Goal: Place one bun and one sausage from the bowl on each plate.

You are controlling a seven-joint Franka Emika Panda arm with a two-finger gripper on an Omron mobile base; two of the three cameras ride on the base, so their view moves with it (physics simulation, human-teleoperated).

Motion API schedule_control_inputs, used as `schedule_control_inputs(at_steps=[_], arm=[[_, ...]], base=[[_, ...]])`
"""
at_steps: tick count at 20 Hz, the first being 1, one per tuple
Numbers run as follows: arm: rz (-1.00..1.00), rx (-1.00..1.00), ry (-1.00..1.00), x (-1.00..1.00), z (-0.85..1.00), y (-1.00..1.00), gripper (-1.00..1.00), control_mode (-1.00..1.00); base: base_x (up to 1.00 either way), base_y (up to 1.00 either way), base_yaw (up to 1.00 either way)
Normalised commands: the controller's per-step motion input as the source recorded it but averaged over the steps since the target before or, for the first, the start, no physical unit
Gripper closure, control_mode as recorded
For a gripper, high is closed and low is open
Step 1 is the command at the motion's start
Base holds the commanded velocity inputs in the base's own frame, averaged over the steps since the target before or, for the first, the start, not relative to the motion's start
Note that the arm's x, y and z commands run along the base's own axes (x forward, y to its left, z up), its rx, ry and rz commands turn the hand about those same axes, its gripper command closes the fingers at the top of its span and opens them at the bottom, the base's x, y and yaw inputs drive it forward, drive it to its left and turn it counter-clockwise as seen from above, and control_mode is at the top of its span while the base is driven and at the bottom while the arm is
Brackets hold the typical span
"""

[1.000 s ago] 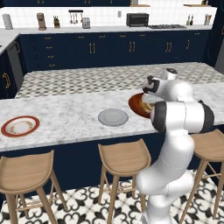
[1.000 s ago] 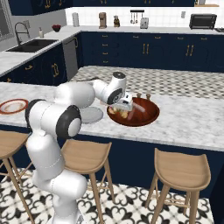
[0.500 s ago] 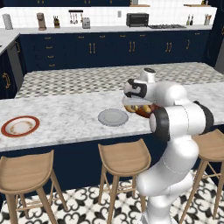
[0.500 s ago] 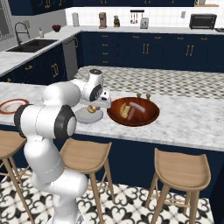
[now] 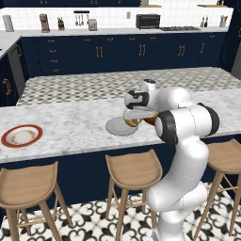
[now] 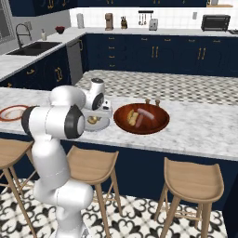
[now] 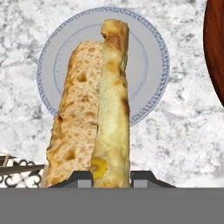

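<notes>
Marble island counter (image 5: 70, 127) runs across, w/ wooden stools (image 5: 134, 168) along the near side. Arm reaches over the counter from the near edge.

Bowl (image 6: 141, 118), dark orange-red, sits on the counter right of the grey plate (image 5: 116, 127); two sausages (image 6: 147, 115) and a bun (image 6: 133, 117) lie inside it, side by side. Second plate w/ red rim (image 5: 21, 136) is far left on the counter, well apart from the rest, nothing visible on it.

Gripper (image 7: 112, 177) hangs above the grey plate (image 7: 151, 57), fingers closed on a bun (image 7: 94, 127). Hand view: split bun stands up between the tips, pale crust on the right, crumb face on the left, plate centred behind it. Bowl rim (image 7: 215, 48) at the right edge of that view. Can't tell if the bun touches the plate.
</notes>
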Motion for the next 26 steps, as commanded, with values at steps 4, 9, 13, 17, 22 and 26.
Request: schedule_control_inputs(at_steps=[4,9,13,17,22,26], arm=[[-0.05,0.0,0.0,0.38,-0.26,0.0,1.0,-1.0],[-0.17,0.0,-0.04,0.3,-0.28,0.0,1.0,-1.0],[-0.16,0.0,-0.11,0.26,-0.17,0.04,1.0,-1.0],[-0.11,0.0,-0.1,0.09,-0.32,0.06,1.0,-1.0],[-0.02,0.0,-0.12,0.0,-0.15,0.0,1.0,-1.0],[0.0,0.0,-0.1,0.0,-0.25,0.0,1.0,-1.0]], base=[[0.0,0.0,0.0],[0.0,0.0,0.0],[0.0,0.0,0.0],[0.0,0.0,0.0],[0.0,0.0,0.0],[0.0,0.0,0.0]])
